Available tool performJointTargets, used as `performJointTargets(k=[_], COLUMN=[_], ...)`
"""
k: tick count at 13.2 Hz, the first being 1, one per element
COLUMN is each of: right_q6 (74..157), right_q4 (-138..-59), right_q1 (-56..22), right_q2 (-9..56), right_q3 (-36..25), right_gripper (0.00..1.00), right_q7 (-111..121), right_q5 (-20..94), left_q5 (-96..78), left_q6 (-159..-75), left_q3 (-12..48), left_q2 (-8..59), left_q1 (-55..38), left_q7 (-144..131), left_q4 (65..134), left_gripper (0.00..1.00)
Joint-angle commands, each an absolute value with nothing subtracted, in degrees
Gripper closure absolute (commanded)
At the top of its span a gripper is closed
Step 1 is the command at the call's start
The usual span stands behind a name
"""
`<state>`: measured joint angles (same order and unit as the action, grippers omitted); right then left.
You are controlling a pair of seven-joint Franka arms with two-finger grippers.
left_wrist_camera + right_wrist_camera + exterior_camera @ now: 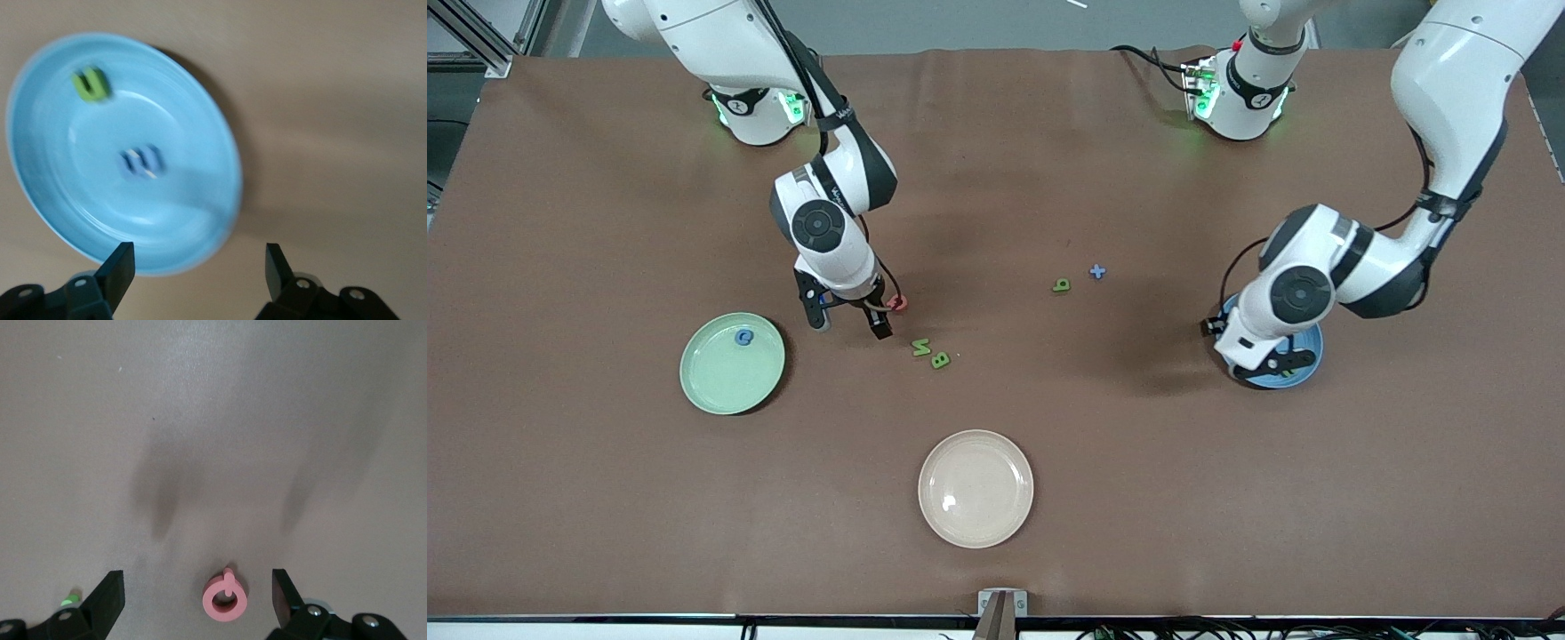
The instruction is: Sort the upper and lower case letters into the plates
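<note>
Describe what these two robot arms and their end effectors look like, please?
Both arms are glossy white with dark grey round joint caps and black cables along them; green lights glow at their bases. The right end effector and the left end effector each have two black fingers.

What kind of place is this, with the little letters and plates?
Probably a robotics lab: two white arms bolted at a brown-covered table, aluminium framing at its corner, cables along its edge. Toy letters such as the red letter suggest a sorting test.

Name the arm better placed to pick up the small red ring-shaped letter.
Right. The right gripper hangs open straddling the red letter, while the left gripper is over the sky-blue plate.
</note>
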<state>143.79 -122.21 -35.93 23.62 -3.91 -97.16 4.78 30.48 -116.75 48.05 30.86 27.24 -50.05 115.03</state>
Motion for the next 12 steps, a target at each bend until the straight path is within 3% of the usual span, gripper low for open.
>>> performJointTargets(k=[1,7,12], right_q6=[143.79,143.96,143.96], right_q4=[-121.55,-118.83,-118.83], right_q1=[-37.00,-37.70,-38.85], right_q2=[25.05,28.21,28.74], right_q3=[-4.13,-4.13,-4.13], right_gripper=[0.03,0.08,0.17], right_q7=[-98.96,-102.30,-103.53], right_q5=[3.25,1.58,1.41], left_q5=[29.71,29.79,32.08], left_q6=[-117.85,-134.45,-140.17], left_q3=[53.33,55.55,55.46], left_q2=[29.79,30.67,32.78], left_q1=[27.60,23.04,20.48], left_q7=[-61.12,-89.16,-103.17], left_q4=[118.47,126.82,129.63], left_gripper=[0.14,0.15,0.19])
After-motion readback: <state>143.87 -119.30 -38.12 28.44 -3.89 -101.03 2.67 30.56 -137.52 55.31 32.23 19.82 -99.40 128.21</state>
